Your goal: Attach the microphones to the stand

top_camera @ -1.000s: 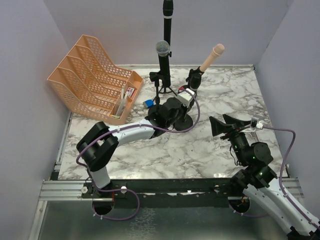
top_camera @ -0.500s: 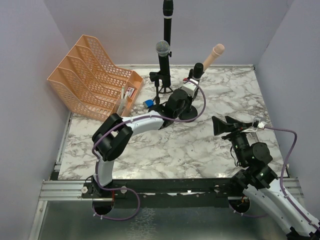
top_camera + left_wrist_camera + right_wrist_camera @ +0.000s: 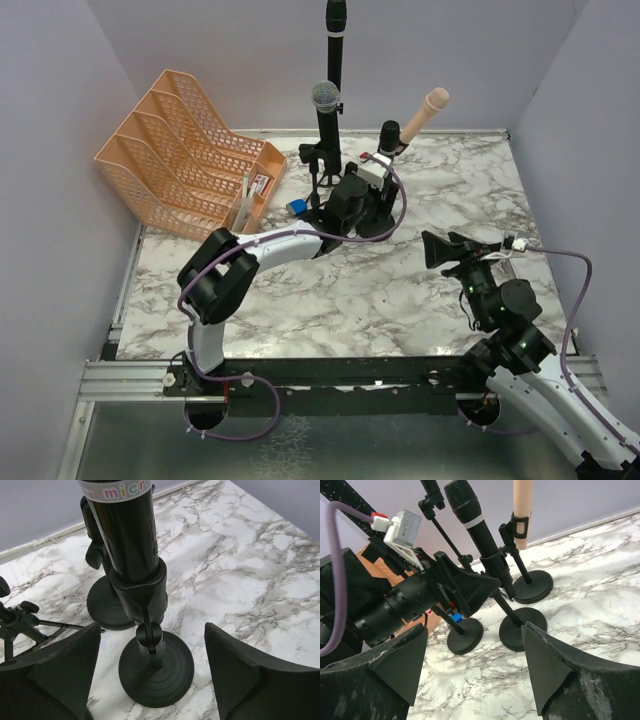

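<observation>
Left wrist cam: left hand (image 3: 152,628) is spread wide, fingers either side of the black mic (image 3: 127,535) but clear of it, no contact. That mic sits tilted in the clip (image 3: 142,592) of a round-base stand (image 3: 156,667). A second round base (image 3: 109,611) is just behind and tripod legs (image 3: 30,622) show at the frame's left; the base is not clear from the top cam, where the left arm covers it. Top cam gives the layout the wrists lack: all four mics are clustered at the far-centre edge of the table (image 3: 400,300). The tall black mic (image 3: 335,30) is rearmost, the mesh-head mic (image 3: 325,97) in front of it, and the pink mic (image 3: 425,110) leans toward the far right corner. An orange file rack (image 3: 190,150) is at the far left corner, with a small blue item (image 3: 297,207) beside it. Right hand (image 3: 475,630) is well apart from the stands near the right edge, fingers apart with nothing between them. Its cam alone shows the pink mic clipped on its own stand.
</observation>
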Available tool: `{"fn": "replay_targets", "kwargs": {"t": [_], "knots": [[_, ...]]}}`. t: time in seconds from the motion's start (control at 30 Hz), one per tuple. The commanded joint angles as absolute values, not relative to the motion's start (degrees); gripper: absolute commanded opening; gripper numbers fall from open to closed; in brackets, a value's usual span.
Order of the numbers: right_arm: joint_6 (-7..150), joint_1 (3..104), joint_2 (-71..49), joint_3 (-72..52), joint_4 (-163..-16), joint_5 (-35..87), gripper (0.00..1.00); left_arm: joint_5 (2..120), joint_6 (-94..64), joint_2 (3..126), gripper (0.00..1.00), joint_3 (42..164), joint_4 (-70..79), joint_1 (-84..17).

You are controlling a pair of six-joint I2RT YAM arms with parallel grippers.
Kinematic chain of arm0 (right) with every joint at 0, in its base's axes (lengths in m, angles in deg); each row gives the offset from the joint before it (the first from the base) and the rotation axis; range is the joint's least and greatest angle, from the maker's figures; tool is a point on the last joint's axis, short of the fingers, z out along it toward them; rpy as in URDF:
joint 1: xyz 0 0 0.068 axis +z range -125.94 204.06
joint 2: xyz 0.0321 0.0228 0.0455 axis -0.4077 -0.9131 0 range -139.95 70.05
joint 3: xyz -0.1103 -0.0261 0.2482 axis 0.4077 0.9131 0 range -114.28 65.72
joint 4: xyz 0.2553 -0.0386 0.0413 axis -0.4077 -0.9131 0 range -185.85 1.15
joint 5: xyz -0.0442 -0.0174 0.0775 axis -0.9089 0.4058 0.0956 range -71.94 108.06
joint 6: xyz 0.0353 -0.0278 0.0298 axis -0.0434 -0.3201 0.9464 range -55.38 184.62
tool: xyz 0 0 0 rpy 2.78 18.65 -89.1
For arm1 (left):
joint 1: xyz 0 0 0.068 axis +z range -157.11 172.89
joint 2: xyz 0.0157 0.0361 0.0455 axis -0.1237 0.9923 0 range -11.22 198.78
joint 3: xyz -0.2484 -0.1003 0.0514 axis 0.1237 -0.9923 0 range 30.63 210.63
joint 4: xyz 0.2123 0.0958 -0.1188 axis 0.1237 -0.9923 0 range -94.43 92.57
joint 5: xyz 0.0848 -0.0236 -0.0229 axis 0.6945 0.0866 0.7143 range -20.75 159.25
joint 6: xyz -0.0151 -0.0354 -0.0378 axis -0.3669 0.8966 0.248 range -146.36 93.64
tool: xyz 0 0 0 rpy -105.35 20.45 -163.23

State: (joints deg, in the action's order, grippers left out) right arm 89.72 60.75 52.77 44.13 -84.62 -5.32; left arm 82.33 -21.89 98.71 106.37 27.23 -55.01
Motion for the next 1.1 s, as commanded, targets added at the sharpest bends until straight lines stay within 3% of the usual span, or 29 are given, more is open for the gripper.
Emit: {"fn": "replay_targets", "kwargs": {"t": [0.0, 0.1, 0.3, 0.53, 0.87, 1.07], "knots": [[91.49, 61.00, 52.10, 41.43, -88.15, -7.58, 0.80, 78.97, -19.78, 92.04, 0.88, 103.55, 27.66, -54.97], [92.66, 60.98, 51.65, 40.03, -91.30, -8.50, 0.80, 76.72, -16.90, 88.37, 0.99, 100.89, 26.09, -54.92], [89.31, 61.01, 51.21, 37.91, -96.52, -8.62, 0.81, 81.61, -8.46, 82.42, 0.99, 100.87, 13.08, -56.02], [94.10, 61.04, 50.00, 33.09, -107.22, -17.27, 0.80, 83.84, -1.14, 76.57, 0.99, 99.96, -2.49, -58.06], [105.83, 61.01, 48.65, 18.19, -131.47, -29.22, 0.79, 92.80, -0.89, 53.52, 0.99, 90.31, -11.15, -59.91], [96.84, 60.98, 50.43, 13.03, -130.16, -28.14, 0.78, 101.49, -4.90, 40.24, 0.99, 91.97, -16.35, -60.11]]}}
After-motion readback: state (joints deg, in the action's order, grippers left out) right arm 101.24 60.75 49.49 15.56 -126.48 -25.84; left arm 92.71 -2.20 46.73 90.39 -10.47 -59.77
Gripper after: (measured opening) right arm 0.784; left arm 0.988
